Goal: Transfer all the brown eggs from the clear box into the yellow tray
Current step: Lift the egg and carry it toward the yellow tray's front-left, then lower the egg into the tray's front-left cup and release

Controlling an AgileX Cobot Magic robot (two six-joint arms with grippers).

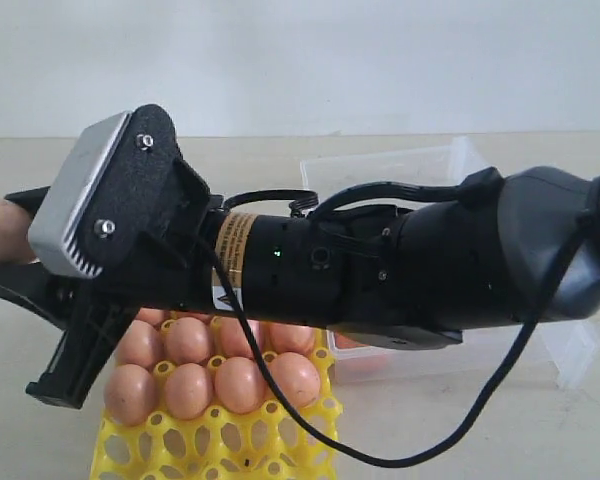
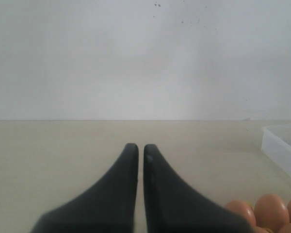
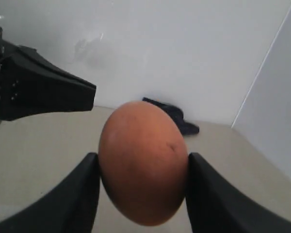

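The right tool [image 3: 141, 162] is clamped on one brown egg [image 3: 140, 145], a finger pressed to each side, and the egg is held up clear of the bench [image 1: 480, 430]. The right arm [image 1: 380, 265] stretches across from the right, passing over the far part of the yellow tray [image 1: 120, 445]. Other brown eggs [image 1: 240, 385] sit in three rows of that tray's cups, and the rows nearest me show bare cups. The clear box [image 1: 450, 165] stands behind the arm, beside the tray. The left tool [image 2: 137, 148] hangs over the bench with its tips together, only a sliver between them, gripping nothing.
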